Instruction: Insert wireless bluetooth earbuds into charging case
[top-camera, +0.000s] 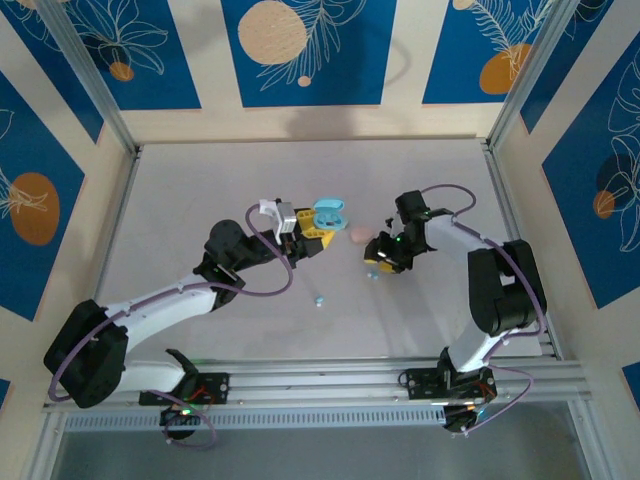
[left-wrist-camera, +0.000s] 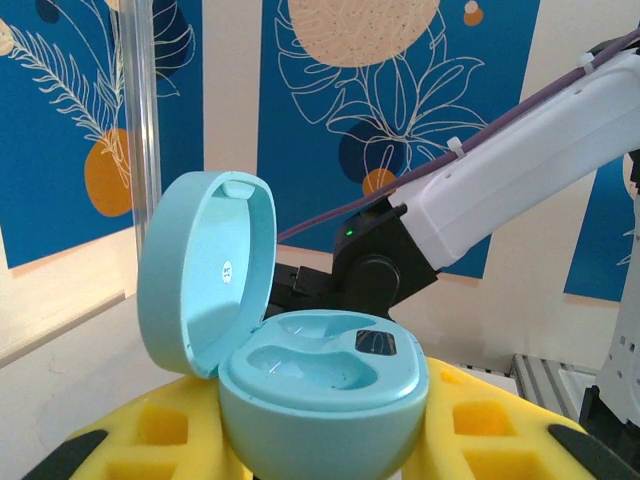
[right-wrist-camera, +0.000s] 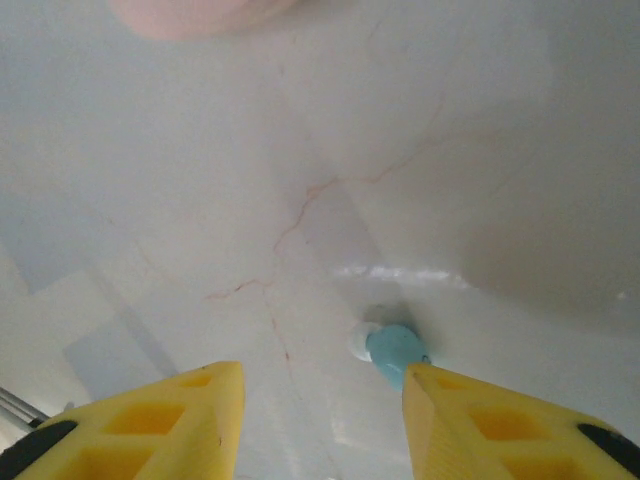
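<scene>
Blue earbud (right-wrist-camera: 393, 350) beside inner fingertip of right end effector (right-wrist-camera: 322, 370).

Open light-blue charging case (left-wrist-camera: 320, 400) in the left gripper (left-wrist-camera: 320, 440), loose earbuds near the right gripper (right-wrist-camera: 320, 375).
Sits upright between the left jaws, clamped low on its rounded base, lid swung back on its hinge and standing near vertical, two moulded wells and a small dark square showing inside. Lies on its side just at the inner edge of one right jaw, close to its tip: a light-blue earbud (right-wrist-camera: 393, 350) with a white end. Lies well apart from both pairs of jaws, between them and nearer the bases: a second earbud (top-camera: 319, 300), tiny and pale. Rests just ahead of the right jaws: a pale pink case (top-camera: 358, 236), blurred.
</scene>
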